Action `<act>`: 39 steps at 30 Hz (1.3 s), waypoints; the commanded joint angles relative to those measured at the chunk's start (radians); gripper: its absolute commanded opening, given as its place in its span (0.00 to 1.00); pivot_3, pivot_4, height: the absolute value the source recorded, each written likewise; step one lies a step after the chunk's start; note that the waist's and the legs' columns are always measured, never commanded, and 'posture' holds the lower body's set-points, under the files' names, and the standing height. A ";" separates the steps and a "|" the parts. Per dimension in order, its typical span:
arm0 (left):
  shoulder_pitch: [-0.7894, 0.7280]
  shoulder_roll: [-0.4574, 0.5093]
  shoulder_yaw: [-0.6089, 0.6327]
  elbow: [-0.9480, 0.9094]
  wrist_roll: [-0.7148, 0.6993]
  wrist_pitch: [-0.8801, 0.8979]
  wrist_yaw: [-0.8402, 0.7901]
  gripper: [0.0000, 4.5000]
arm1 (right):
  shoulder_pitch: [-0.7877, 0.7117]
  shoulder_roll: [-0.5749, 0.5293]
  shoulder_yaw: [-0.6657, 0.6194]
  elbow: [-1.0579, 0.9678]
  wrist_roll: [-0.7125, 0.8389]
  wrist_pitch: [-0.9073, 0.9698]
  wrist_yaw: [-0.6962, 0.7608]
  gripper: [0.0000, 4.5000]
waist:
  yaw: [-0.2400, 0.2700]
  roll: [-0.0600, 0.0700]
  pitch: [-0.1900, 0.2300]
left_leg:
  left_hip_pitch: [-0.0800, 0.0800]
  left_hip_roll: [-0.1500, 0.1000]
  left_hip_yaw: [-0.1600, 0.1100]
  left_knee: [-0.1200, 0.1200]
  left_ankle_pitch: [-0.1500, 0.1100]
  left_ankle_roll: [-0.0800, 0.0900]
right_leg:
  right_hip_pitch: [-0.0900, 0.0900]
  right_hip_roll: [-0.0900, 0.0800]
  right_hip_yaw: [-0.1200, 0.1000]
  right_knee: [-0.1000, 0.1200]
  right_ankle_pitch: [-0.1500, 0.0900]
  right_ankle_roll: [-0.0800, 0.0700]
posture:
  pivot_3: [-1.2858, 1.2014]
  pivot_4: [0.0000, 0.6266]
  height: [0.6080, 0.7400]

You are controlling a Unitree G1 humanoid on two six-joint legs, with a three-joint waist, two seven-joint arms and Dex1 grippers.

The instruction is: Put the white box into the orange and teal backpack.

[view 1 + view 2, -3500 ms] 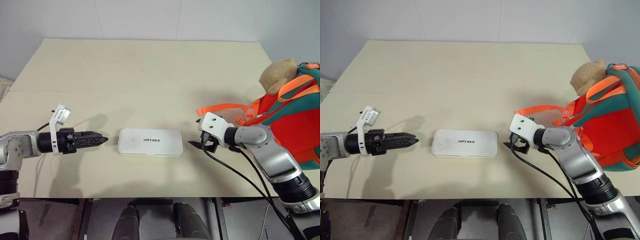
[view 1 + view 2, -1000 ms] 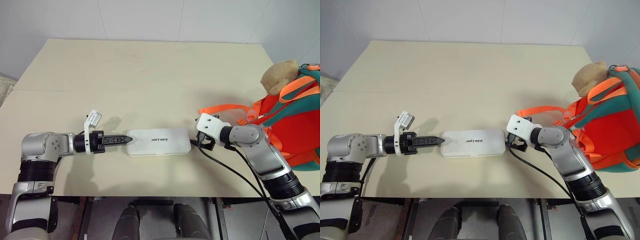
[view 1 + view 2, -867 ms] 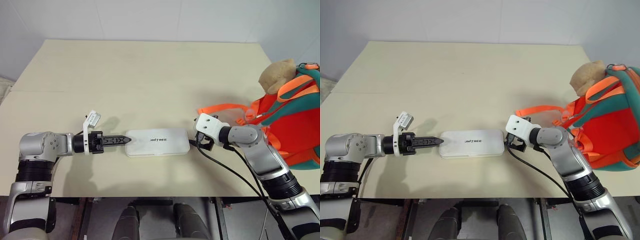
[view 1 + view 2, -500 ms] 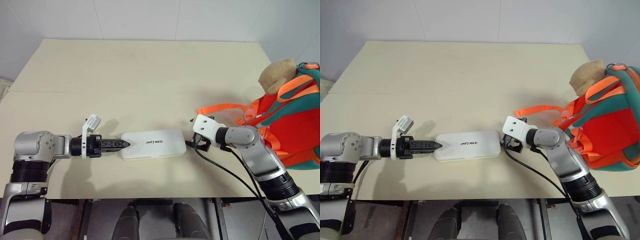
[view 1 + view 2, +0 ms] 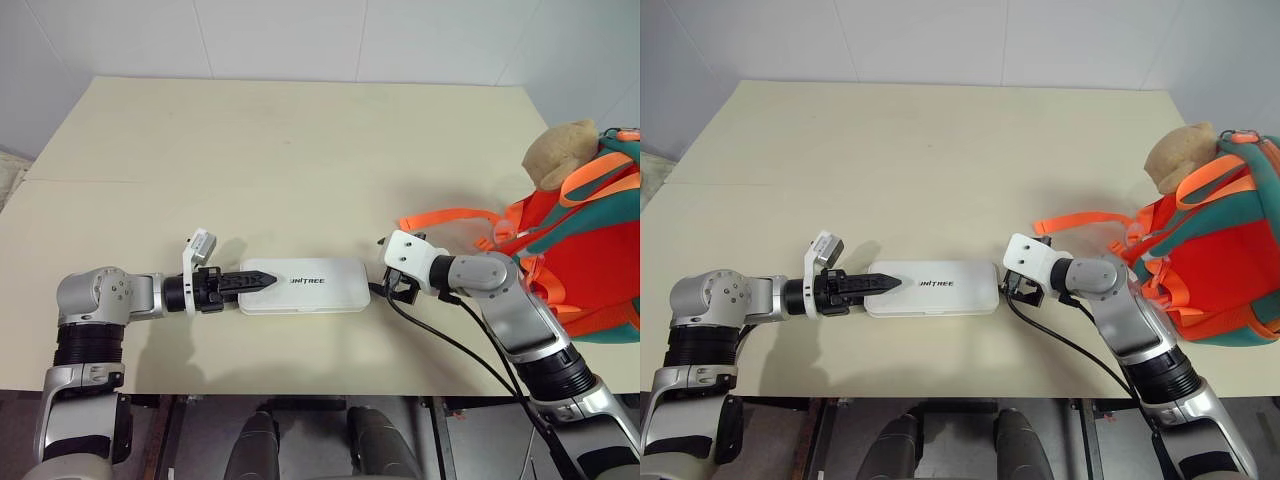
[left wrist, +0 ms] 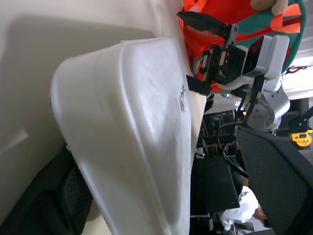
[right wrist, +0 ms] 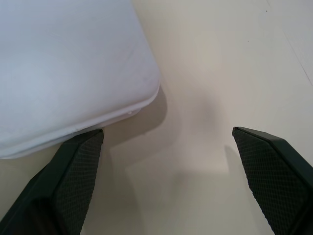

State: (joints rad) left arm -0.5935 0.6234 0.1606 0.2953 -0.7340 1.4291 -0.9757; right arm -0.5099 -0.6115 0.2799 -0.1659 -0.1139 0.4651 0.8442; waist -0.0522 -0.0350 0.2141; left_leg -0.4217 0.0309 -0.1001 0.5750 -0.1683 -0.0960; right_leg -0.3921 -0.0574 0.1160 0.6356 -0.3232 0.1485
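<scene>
We take the white box (image 5: 304, 285) as our landmark. It lies flat on the beige worktop (image 5: 300, 150), lid up with its dark lettering showing, its long sides running across the worktop near the front edge.

At the box's left end we see the left claw (image 5: 262, 282). Its black fingers reach over that end, and one tip lies on top of the lid just short of the lettering. In the left wrist view the box's rounded end fills the space between the two fingers (image 6: 54, 210), so the claw is spread wide with the box end inside it; we cannot tell whether the fingers are pressing on it.

At the box's right end sits the right claw (image 5: 385, 286), just beside the short edge. In the right wrist view its two fingers (image 7: 73, 166) stand far apart, with one finger under the box's rounded corner and the other over bare worktop. It grips nothing.

Well to the right of the box, at the worktop's right edge, stands the orange and teal backpack (image 5: 585, 250). A tan plush bear (image 5: 558, 150) sits at its top, and an orange strap (image 5: 440, 216) trails from it towards the box, ending near the right claw.
</scene>
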 commanded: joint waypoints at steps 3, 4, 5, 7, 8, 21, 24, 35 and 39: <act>-0.019 0.015 0.007 0.014 -0.021 -0.008 -0.014 0.73 | 0.006 -0.011 -0.007 -0.035 0.009 -0.001 0.011 1.00 | -0.001 0.000 0.000 | 0.000 0.000 0.000 0.000 0.000 0.000 | 0.000 0.000 0.000 0.000 0.000 0.000 | 0.52 0.24 1.00; -0.024 0.019 0.005 0.017 -0.020 -0.007 -0.015 0.66 | 0.006 -0.011 -0.008 -0.034 0.009 -0.001 0.010 1.00 | -0.001 0.000 0.000 | 0.000 0.000 0.000 0.000 0.000 0.000 | 0.000 0.000 0.000 0.000 0.000 0.000 | 0.52 0.24 1.00; -0.027 0.022 0.003 0.019 -0.020 -0.007 -0.016 0.61 | 0.005 -0.012 -0.009 -0.033 0.009 0.000 0.010 1.00 | -0.001 0.000 0.000 | 0.000 0.000 0.000 0.000 0.000 0.000 | 0.000 0.000 0.000 0.000 0.000 0.000 | 0.52 0.24 1.00; -0.033 0.029 0.003 0.020 -0.023 -0.005 -0.020 0.45 | 0.005 -0.012 -0.011 -0.033 0.009 0.000 0.009 1.00 | -0.001 0.000 0.000 | 0.000 0.000 0.000 0.000 0.000 0.000 | 0.000 0.000 0.000 0.000 0.000 0.000 | 0.52 0.24 1.00; -0.034 0.031 0.003 0.021 -0.024 -0.005 -0.021 0.39 | 0.005 -0.013 -0.012 -0.033 0.008 0.000 0.008 1.00 | -0.001 0.000 0.000 | 0.000 0.000 0.000 0.000 0.000 0.000 | 0.000 0.000 0.000 0.000 0.000 0.000 | 0.52 0.24 1.00; -0.085 -0.014 0.157 0.021 -0.067 0.004 0.090 0.29 | 0.015 0.029 -0.177 -0.147 0.100 0.167 -0.081 1.00 | -0.001 0.000 0.000 | -0.001 0.000 0.000 0.000 0.000 0.000 | 0.000 0.000 0.000 -0.001 0.000 0.000 | 0.52 0.24 1.00; -0.100 -0.074 0.250 -0.012 -0.097 0.039 0.170 0.29 | 0.022 0.116 -0.326 -0.284 0.196 0.332 -0.158 1.00 | 0.001 0.000 0.000 | -0.001 0.000 -0.001 -0.001 0.000 0.000 | -0.001 0.000 0.000 -0.001 0.000 0.000 | 0.52 0.24 1.00; -0.145 -0.262 0.498 -0.094 -0.170 0.183 0.419 0.29 | 0.357 0.226 -0.740 -0.833 0.456 0.595 -0.241 1.00 | 0.024 0.000 0.000 | -0.002 0.000 -0.002 -0.001 -0.002 -0.002 | 0.001 0.000 -0.003 -0.004 -0.001 0.001 | 0.52 0.24 1.00; -0.193 -0.309 0.524 -0.055 -0.165 0.183 0.463 0.29 | 0.560 0.237 -0.888 -0.881 0.578 0.448 -0.296 1.00 | 0.026 0.000 0.000 | -0.002 0.000 -0.003 -0.001 -0.002 -0.002 | 0.002 0.000 -0.003 -0.008 0.000 0.001 | 0.52 0.24 1.00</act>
State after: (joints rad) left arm -0.7499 0.3202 0.6599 0.2501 -0.8650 1.6116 -0.5173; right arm 0.0329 -0.3787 -0.5398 -1.0082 0.4249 0.9818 0.5851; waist -0.0266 -0.0351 0.2142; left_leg -0.4237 0.0306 -0.1024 0.5739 -0.1704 -0.0986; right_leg -0.3895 -0.0580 0.1130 0.6262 -0.3239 0.1487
